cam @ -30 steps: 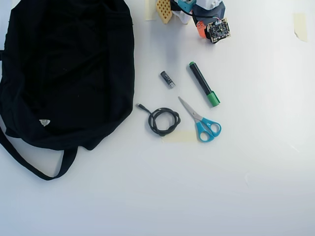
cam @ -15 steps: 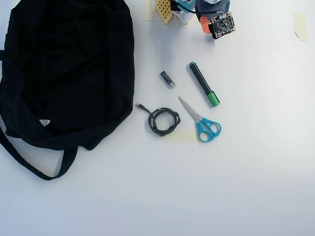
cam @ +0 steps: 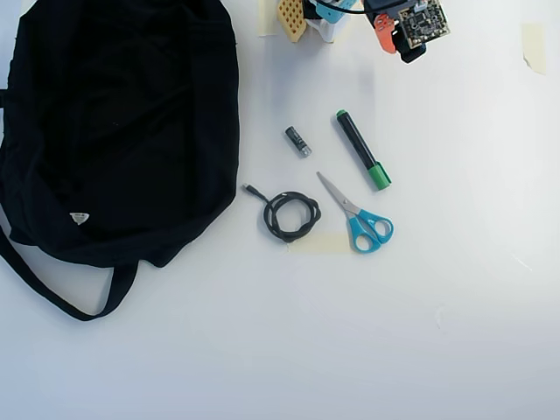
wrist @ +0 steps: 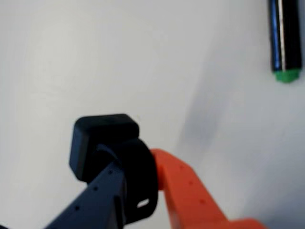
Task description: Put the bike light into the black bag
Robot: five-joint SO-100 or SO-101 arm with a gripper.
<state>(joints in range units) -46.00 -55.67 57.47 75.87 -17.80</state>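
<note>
1. Gripping the bike light in the wrist view, the fingers are clenched on it: the dark finger presses its left side and the orange finger its right, with the light's ring-like strap loop wrapped between them and its chunky black body standing out past the tips.
2. Beyond the fingertips in that view lies only pale bench, blurred; whether the light touches it cannot be told.
3. Farther off, up and right of the fingers, a black marker with a green end lies on the bench.
4. In the overhead view the fingers sit at the top edge, the light itself too hidden there to pick out.
5. Below them lie the marker, a small dark battery, blue-handled scissors and a coiled black cable.
6. Farthest from the fingers, well to the left, the black bag spreads over the bench, its strap looping below it.
</note>
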